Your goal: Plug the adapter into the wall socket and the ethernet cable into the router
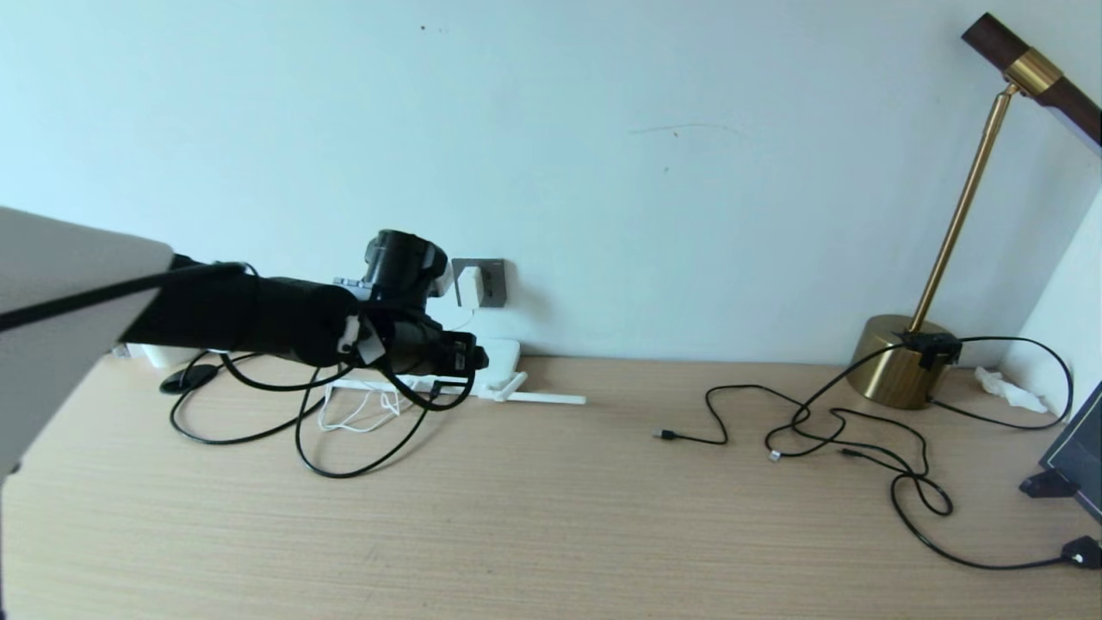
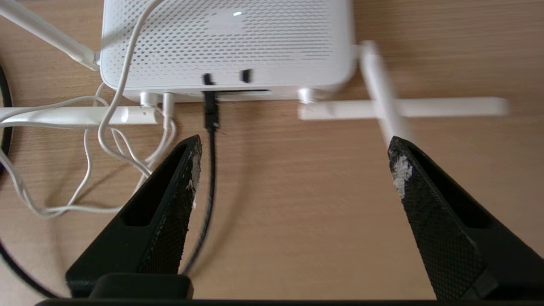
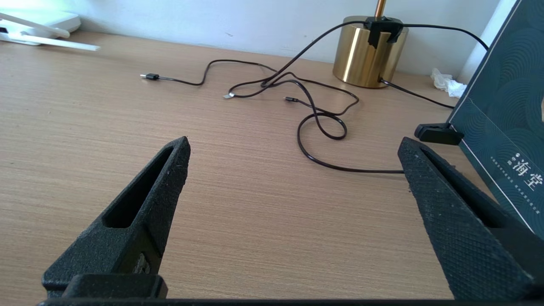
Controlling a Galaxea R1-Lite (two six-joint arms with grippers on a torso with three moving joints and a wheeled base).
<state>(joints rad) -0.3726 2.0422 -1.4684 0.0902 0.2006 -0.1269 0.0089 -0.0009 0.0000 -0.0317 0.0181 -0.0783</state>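
The white adapter sits in the dark grey wall socket on the wall. Below it, the flat white router lies on the table with its antennas folded out. The black ethernet cable runs up to the router's port edge, and its plug end looks seated there. My left gripper hovers just in front of that edge, open and holding nothing; the cable passes beside one finger. My right gripper is open above bare table, far to the right.
A thin white cord loops beside the router. A brass lamp base stands at the back right, and thin black USB cables sprawl in front of it. A dark box stands at the right edge.
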